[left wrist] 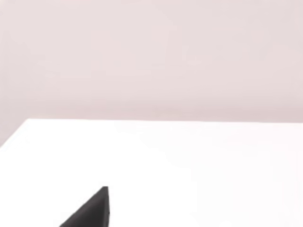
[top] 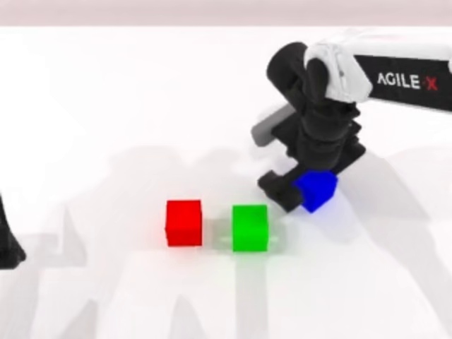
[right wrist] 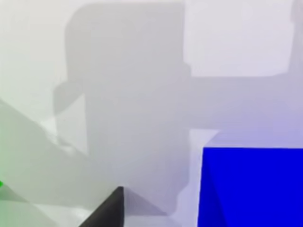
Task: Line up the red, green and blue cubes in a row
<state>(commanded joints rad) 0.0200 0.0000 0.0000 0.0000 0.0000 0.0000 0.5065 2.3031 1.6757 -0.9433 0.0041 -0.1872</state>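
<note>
The red cube (top: 183,223) and the green cube (top: 250,227) sit side by side on the white table, a small gap between them. The blue cube (top: 316,189) rests right of the green one and farther back, turned at an angle. My right gripper (top: 302,193) is down at the table, open around the blue cube. In the right wrist view one dark finger (right wrist: 110,210) stands apart from the blue cube (right wrist: 251,189), with bare table between; the other finger is hidden. My left arm (top: 7,244) is parked at the left edge, one finger (left wrist: 92,213) showing over bare table.
The right arm's white forearm (top: 395,74) reaches in from the right edge above the cubes. The table's far edge (top: 141,27) runs along the top. A green tint of the green cube's side shows at the right wrist view's edge.
</note>
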